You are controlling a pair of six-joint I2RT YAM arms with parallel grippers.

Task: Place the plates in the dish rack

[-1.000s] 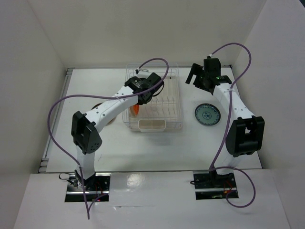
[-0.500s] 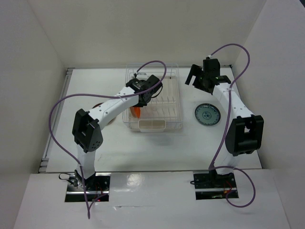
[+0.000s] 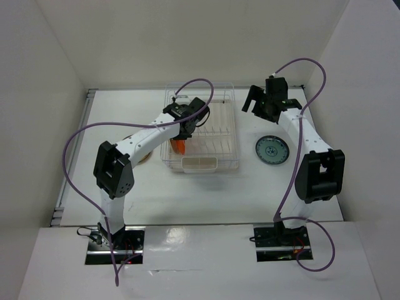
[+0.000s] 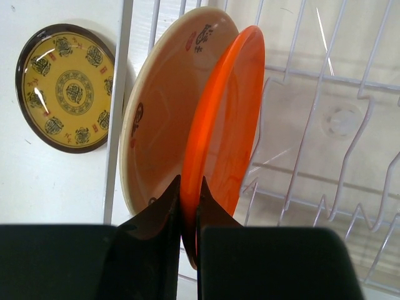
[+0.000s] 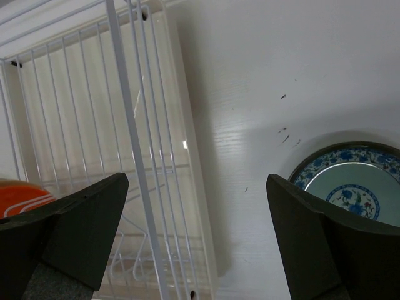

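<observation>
- The table point(image 3: 206, 187) is white, with white walls point(image 3: 50, 75) closing it in at the left, back and right. Its broadest bare stretch lies between the rack and the arm bases.
- The dish rack point(image 3: 228, 125) sits at the middle back, close to the back wall. The tine rows to the right of the orange plate stand open.
- The left arm point(image 3: 144, 137) reaches diagonally over the rack's near left corner. Its purple cable point(image 3: 203, 81) arches above the rack.
- The right arm point(image 3: 300, 131) rises along the right side, its wrist raised near the rack's far right corner.
- The beige plate point(image 4: 162, 119) stands on edge in the rack, leaning against the left side wires.
- The orange plate point(image 4: 225, 125) stands on edge just to the right of the beige one. Whether the two touch cannot be told.
- The yellow plate point(image 4: 65, 87) lies flat on the table just outside the rack's left rail, partly under the left arm in the top view.
- The blue-green plate point(image 3: 272, 150) lies flat on the table, right of the rack and apart from it, beside the right arm.
- The beige holder point(image 3: 199, 164) sits at the rack's near end.
- The left fingers point(image 4: 156, 225) are clenched on the orange plate's upper rim, one on each face.
- The right fingers point(image 5: 81, 219) are spread wide and hold nothing. They hang over the rack's right edge and the bare strip of table beside the blue-green plate.
</observation>
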